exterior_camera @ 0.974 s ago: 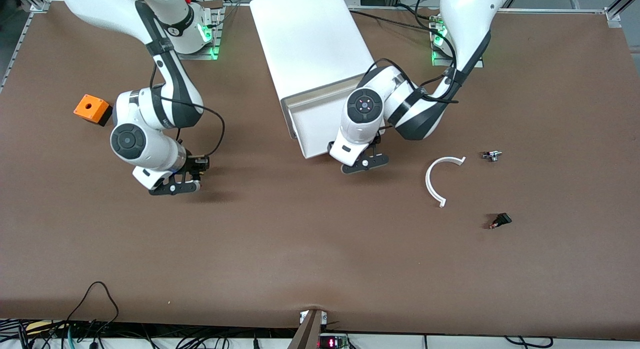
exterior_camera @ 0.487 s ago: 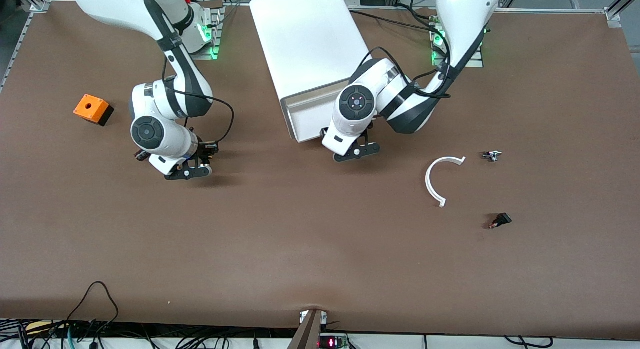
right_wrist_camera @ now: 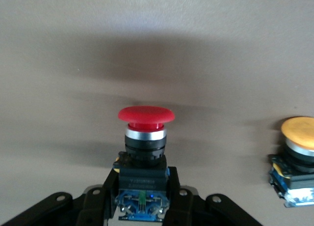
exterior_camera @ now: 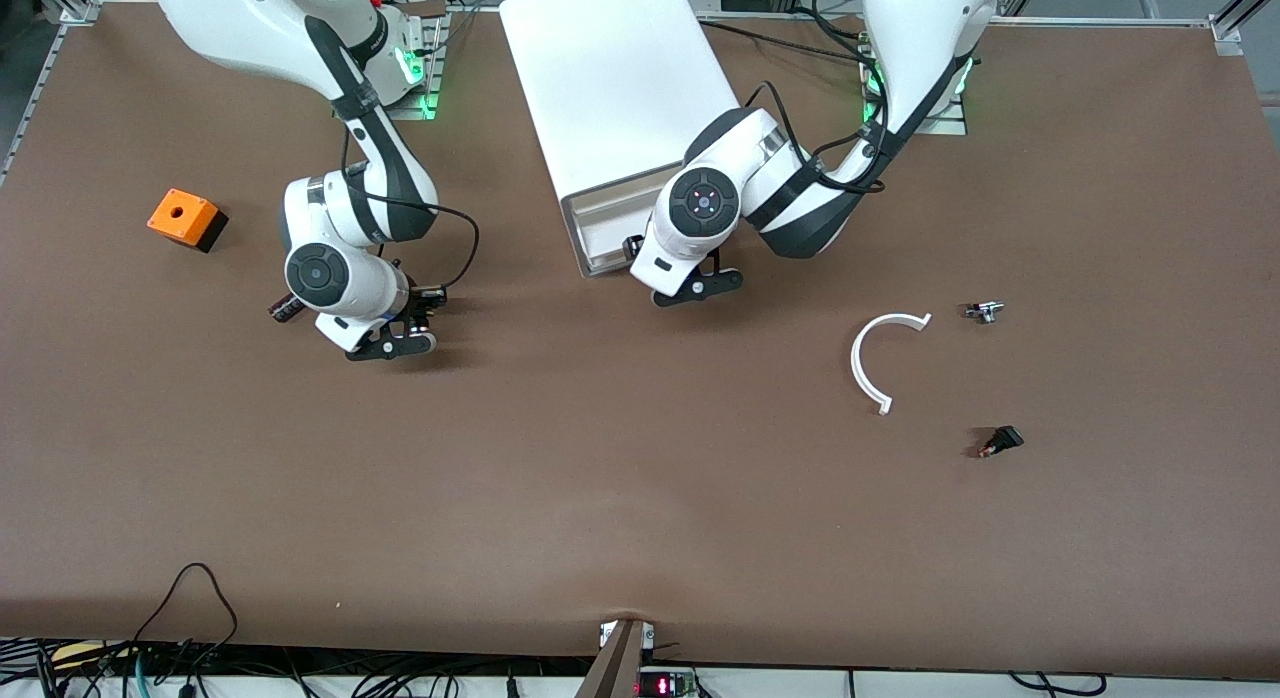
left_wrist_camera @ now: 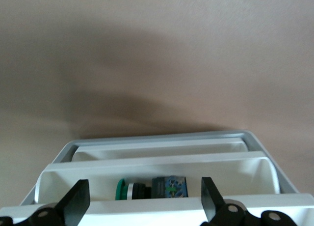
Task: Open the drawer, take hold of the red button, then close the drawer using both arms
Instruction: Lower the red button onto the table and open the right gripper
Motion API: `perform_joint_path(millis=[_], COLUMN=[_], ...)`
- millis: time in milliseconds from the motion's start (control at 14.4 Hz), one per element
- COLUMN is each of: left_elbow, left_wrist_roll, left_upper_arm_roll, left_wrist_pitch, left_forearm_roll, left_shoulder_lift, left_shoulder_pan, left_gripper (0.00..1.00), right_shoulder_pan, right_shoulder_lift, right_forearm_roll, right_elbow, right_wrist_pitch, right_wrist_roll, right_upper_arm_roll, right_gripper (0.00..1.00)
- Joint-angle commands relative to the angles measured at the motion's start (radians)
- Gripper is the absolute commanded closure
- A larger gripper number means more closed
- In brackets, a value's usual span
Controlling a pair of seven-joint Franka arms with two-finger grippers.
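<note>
The white cabinet [exterior_camera: 620, 78] stands between the arm bases. Its middle drawer [exterior_camera: 598, 223] sticks out a short way. My left gripper [exterior_camera: 697, 286] is at the drawer's front, open, with its fingers [left_wrist_camera: 78, 201] apart on either side of the drawer's front edge [left_wrist_camera: 147, 209]. My right gripper [exterior_camera: 390, 343] hovers over bare table toward the right arm's end. It is shut on the button [right_wrist_camera: 145, 137], gripped by its black-blue body with the red cap pointing away. The button is hidden in the front view.
The middle drawer holds a green-capped part [left_wrist_camera: 152, 189]. A yellow-capped button [right_wrist_camera: 297, 159] lies beside the right gripper. An orange box [exterior_camera: 183, 218] sits toward the right arm's end. A white curved piece [exterior_camera: 868, 363], a small metal part [exterior_camera: 983, 311] and a small black part [exterior_camera: 1001, 441] lie toward the left arm's end.
The left gripper has moved toward the cabinet and the drawer has slid most of the way in. The right gripper has moved toward the cabinet with the red button.
</note>
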Motion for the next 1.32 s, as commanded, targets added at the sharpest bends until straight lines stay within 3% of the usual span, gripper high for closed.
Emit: perform_joint_path(millis=[0, 278, 348, 417, 765, 974, 1252], left_elbow=[-0.007, -0.005, -0.005, -0.005, -0.005, 0.014, 0.155], left_wrist_roll=[0.000, 0.000, 0.000, 0.000, 0.002, 0.003, 0.000], left_upper_arm_roll=[-0.009, -0.012, -0.012, -0.012, -0.012, -0.010, 0.002], left_wrist_pitch=[-0.063, -0.068, -0.069, -0.069, -0.069, -0.069, -0.176], left_forearm_roll=[-0.027, -0.072, -0.072, -0.075, -0.086, -0.078, 0.027], left_shoulder_lift=[-0.007, 0.006, 0.006, 0.006, 0.006, -0.003, -0.015], left_shoulder_pan=[0.000, -0.009, -0.009, -0.009, -0.017, 0.000, 0.035], left_gripper=[0.00, 0.00, 0.00, 0.00, 0.00, 0.00, 0.00], right_shoulder_pan=[0.008, 0.035, 0.035, 0.035, 0.035, 0.032, 0.029], right_shoulder_lift=[0.025, 0.027, 0.022, 0.017, -0.018, -0.081, -0.096], right_forearm_roll=[-0.006, -0.004, -0.004, -0.004, 0.005, 0.000, -0.003], right_elbow=[0.004, 0.029, 0.036, 0.045, 0.289, 0.404, 0.631], right_wrist_pitch=[0.015, 0.009, 0.005, 0.001, -0.331, -0.399, -0.569], right_wrist_roll=[-0.012, -0.020, -0.021, -0.027, -0.004, -0.015, -0.016], right_upper_arm_roll=[0.004, 0.004, 0.004, 0.004, 0.003, 0.001, -0.003], right_gripper=[0.63, 0.39, 0.24, 0.00, 0.00, 0.00, 0.00])
